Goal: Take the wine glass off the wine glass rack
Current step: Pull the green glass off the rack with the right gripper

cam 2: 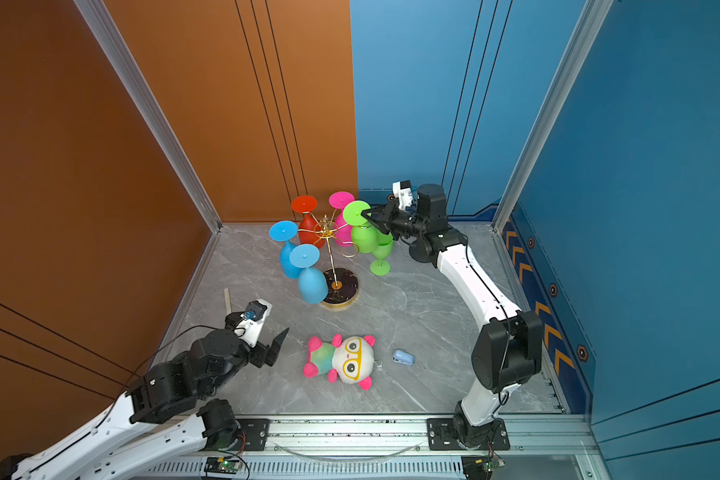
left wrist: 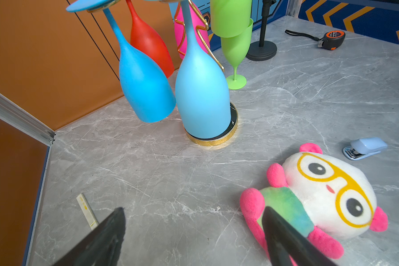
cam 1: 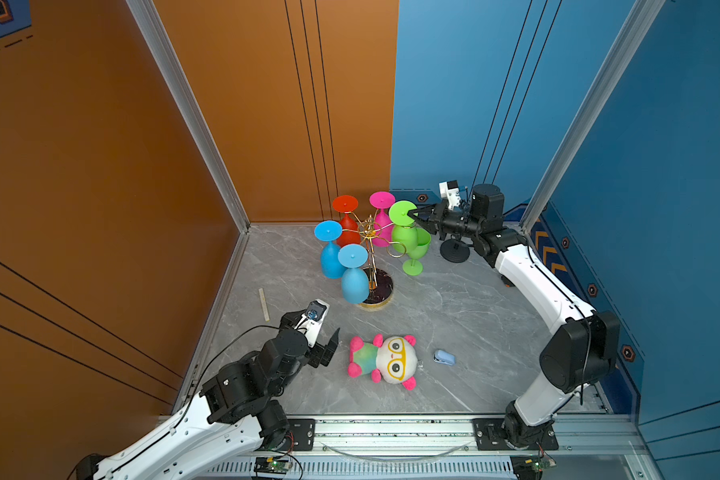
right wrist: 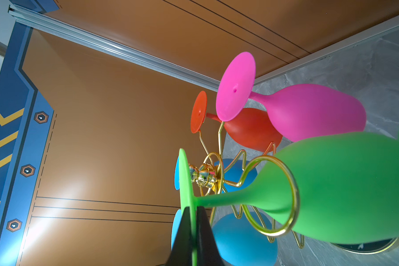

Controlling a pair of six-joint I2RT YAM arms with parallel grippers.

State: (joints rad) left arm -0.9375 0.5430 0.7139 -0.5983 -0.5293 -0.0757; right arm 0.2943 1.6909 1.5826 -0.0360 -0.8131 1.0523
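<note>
Biggest worry: rack point(cam 1: 381, 286), standing on the table point(cam 1: 454, 316) with 5 glasses hung upside down. Could tip over, all 5 along with it, if dragged up by a loop.

Next: green glass point(cam 1: 404, 237), hanging on the right side of the rack, stem poking through a gold loop point(right wrist: 296, 195). In the right wrist view, loop seen hugging the neck just where the bowl starts. Too fat in the bowl to come up through that loop. Needs to slide out sideways through the gap. Pulled straight up, likely to jam and lift the rack.

Next: right gripper point(right wrist: 193, 213), clamped tight on the thin edge of the green foot and nothing more. A small pinch on a flat rim. Might slip, swing or drop on a quick move.

Smaller: 2nd green glass point(cam 1: 412, 266), standing upright on the table right by the hanging bowl. Easy to knock over on the way out. Same for the pink glass point(cam 1: 382, 199) hanging close by.

Smallest: left gripper point(left wrist: 194, 209), spread wide, holding nothing, low near the toy point(cam 1: 385, 361). Too far off to steady the rack.
</note>
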